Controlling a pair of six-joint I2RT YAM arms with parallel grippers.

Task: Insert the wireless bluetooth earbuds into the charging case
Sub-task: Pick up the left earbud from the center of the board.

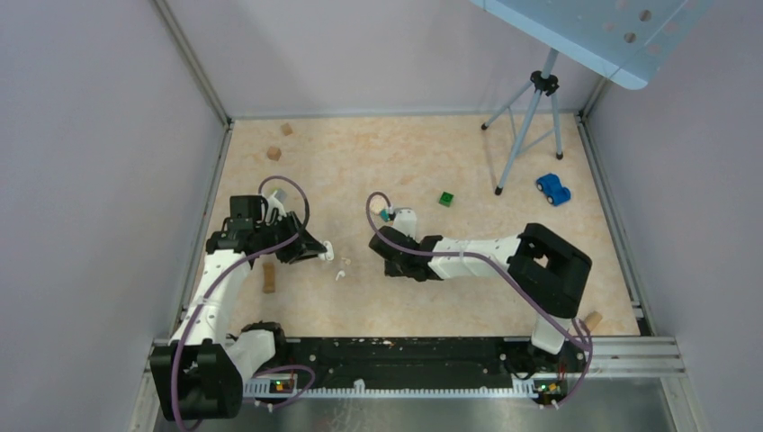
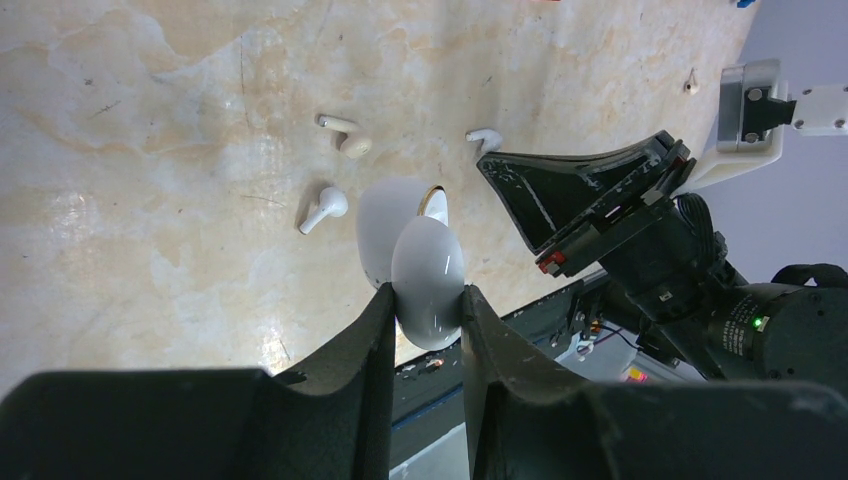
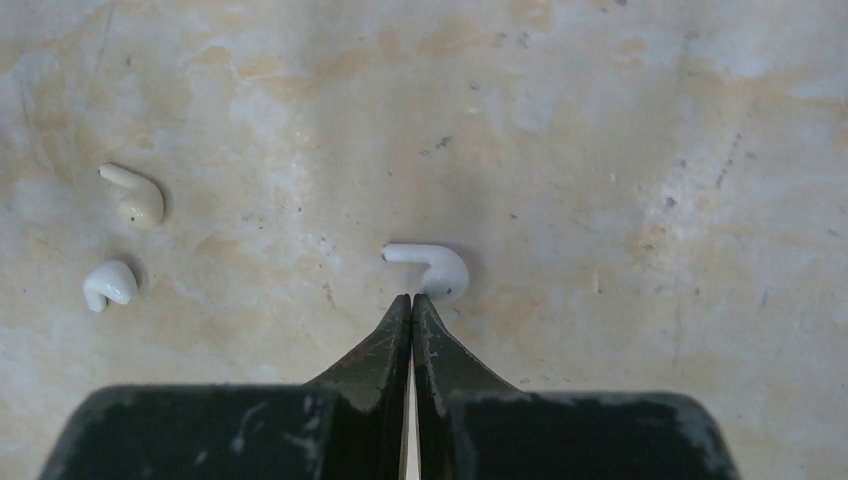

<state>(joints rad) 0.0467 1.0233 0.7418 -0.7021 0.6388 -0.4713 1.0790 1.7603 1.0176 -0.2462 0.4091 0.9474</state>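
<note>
My left gripper (image 2: 428,292) is shut on the charging case (image 2: 425,265), a pale rounded case held above the table with its lid swung open behind it. Below it lie a white earbud (image 2: 323,208) and a cream earbud-shaped piece (image 2: 345,137). Another white earbud (image 3: 432,265) rests on the table just past the tips of my right gripper (image 3: 411,298), which is shut with nothing between its fingers. The other two pieces, cream (image 3: 135,195) and white (image 3: 108,283), show at the left of the right wrist view. From above, the case (image 1: 328,249) sits left of the right gripper (image 1: 378,238).
A green cube (image 1: 446,198), a teal cube (image 1: 385,214) and a blue toy car (image 1: 553,188) lie further back. Tan wooden blocks (image 1: 273,153) (image 1: 268,277) sit on the left side. A tripod (image 1: 531,117) stands at the back right.
</note>
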